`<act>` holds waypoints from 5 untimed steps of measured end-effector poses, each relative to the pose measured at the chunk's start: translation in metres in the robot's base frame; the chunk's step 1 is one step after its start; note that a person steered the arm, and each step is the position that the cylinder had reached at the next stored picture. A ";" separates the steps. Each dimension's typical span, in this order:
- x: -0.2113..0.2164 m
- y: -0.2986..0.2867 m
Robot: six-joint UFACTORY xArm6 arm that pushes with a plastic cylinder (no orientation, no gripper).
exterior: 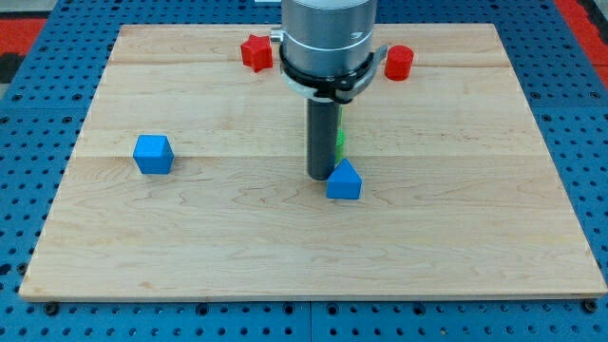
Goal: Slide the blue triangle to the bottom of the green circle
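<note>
The blue triangle [344,180] lies a little right of the board's middle. My tip [320,177] rests on the board right against the triangle's left side. The green circle [340,142] is mostly hidden behind the rod; only a thin green sliver shows at the rod's right edge, just above the blue triangle.
A blue cube [153,154] sits at the view's left. A red star-like block [255,51] and a red cylinder [399,62] sit near the board's top edge, either side of the arm body. The wooden board [475,237] lies on a blue pegboard.
</note>
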State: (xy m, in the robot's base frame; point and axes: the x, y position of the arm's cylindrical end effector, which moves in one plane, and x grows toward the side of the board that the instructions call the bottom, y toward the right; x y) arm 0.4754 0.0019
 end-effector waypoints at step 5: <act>0.027 0.048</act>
